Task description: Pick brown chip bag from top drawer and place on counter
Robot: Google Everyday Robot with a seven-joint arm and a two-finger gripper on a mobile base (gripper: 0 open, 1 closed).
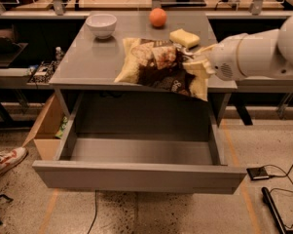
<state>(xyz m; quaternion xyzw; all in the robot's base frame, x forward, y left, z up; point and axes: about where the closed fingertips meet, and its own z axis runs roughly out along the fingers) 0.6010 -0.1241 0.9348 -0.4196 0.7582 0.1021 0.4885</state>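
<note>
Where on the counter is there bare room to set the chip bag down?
Widest bare patch: left-centre of the counter, between the white bowl behind and the brown chip bag to its right. The back right is crowded by the orange and yellow sponge. The gripper holds the bag's right end near the front right edge.

White bowl [101, 24], orange [157, 17], yellow sponge [184, 37], cardboard box [45, 130]
</note>
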